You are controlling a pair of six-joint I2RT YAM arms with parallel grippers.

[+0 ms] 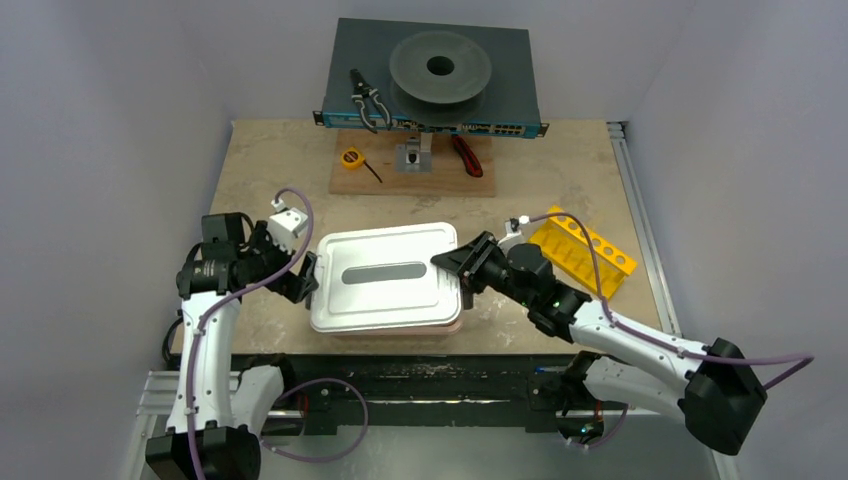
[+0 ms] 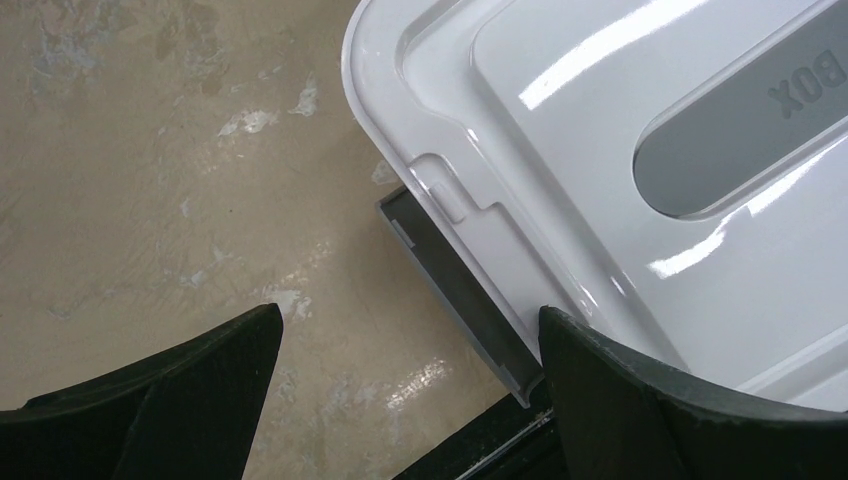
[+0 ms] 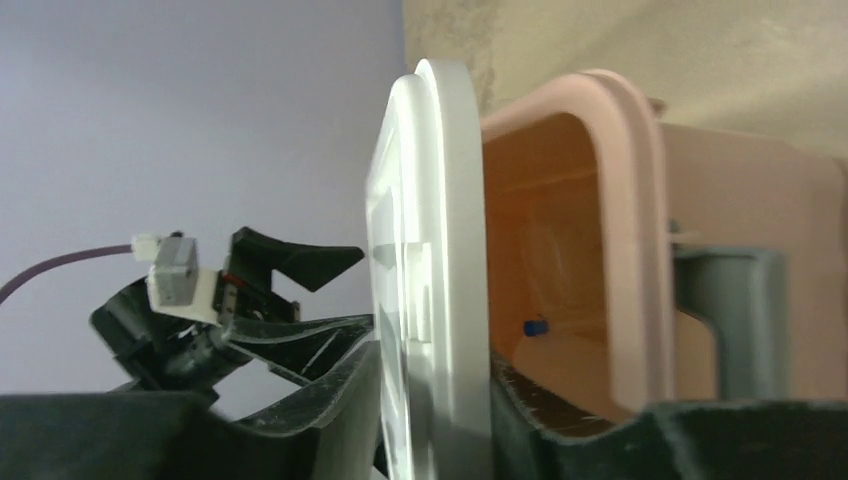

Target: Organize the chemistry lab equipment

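Note:
A white lid (image 1: 385, 275) lies over a pink box (image 1: 400, 329) at the table's middle. My right gripper (image 1: 450, 262) is shut on the lid's right edge; in the right wrist view the lid (image 3: 440, 250) stands between the fingers, tipped a little off the box rim (image 3: 620, 200). Inside the box a small blue cap (image 3: 537, 326) shows; the other lab items are hidden. My left gripper (image 1: 300, 275) is open at the lid's left edge. In the left wrist view the gripper (image 2: 410, 315) has one finger at the lid (image 2: 650, 150) and one over the table.
A grey latch (image 2: 460, 290) hangs at the box's left side, another at the right (image 3: 725, 300). A yellow tube rack (image 1: 582, 252) lies right of the box. At the back a wooden board holds a tape measure (image 1: 352, 157) and a red-handled tool (image 1: 466, 155); pliers (image 1: 366, 100) lie on a dark case.

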